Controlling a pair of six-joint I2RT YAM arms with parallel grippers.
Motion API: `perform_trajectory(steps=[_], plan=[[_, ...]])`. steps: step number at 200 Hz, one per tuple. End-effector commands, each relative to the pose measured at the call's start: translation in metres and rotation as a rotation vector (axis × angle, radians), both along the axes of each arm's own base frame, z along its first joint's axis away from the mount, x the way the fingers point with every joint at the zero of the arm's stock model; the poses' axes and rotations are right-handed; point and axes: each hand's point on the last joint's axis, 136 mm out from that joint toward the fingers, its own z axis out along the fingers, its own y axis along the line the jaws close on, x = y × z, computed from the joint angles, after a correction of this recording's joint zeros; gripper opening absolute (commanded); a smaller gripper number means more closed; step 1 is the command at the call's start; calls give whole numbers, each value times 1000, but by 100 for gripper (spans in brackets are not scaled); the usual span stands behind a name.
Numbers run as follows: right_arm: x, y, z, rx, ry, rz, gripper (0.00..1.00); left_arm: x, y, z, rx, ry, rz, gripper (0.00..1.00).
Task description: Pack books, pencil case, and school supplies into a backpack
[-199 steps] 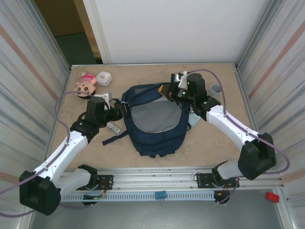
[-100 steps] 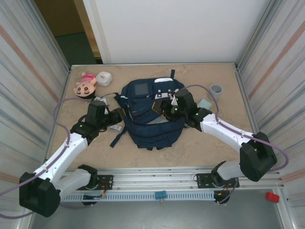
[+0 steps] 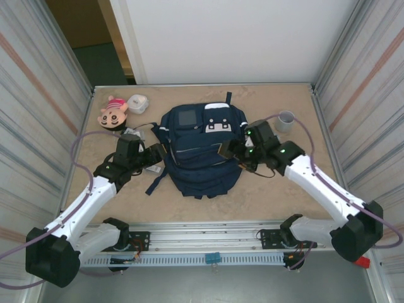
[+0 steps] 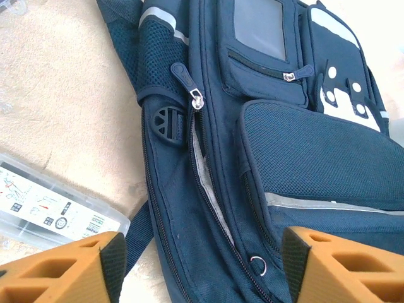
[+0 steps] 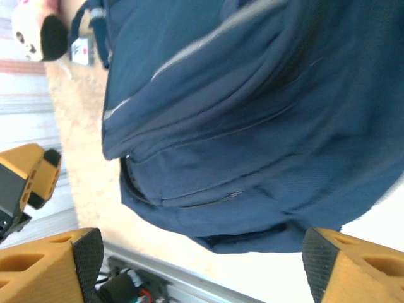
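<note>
The left arm [image 3: 85, 199] and right arm [image 3: 319, 180] match: long links cased in smooth white shells, joints in boxy black housings. 1 thin purple-grey cable [image 3: 74, 154] runs along each arm. Small green lights [image 3: 250, 134] glow on the right arm's black wrist block. The left tool [image 3: 158, 151] and right tool [image 3: 226, 151] each carry 2 orange fingers [image 4: 57, 271], moulded with triangular hollows and tipped in rough black padding.

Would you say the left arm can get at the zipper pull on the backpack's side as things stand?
Probably yes: the open left tool faces the zipper pull with nothing between.
</note>
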Motion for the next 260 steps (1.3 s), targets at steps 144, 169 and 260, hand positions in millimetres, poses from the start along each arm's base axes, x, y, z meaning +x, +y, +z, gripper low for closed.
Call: perform_trajectory(steps=[144, 169, 260], plan=[[107, -158, -124, -471, 336, -73, 88, 24, 3, 12, 98, -53, -12, 69], [117, -160, -144, -485, 372, -65, 89, 31, -1, 9, 99, -46, -18, 69], [140, -156, -180, -446, 395, -56, 89, 48, -12, -2, 97, -11, -42, 70]])
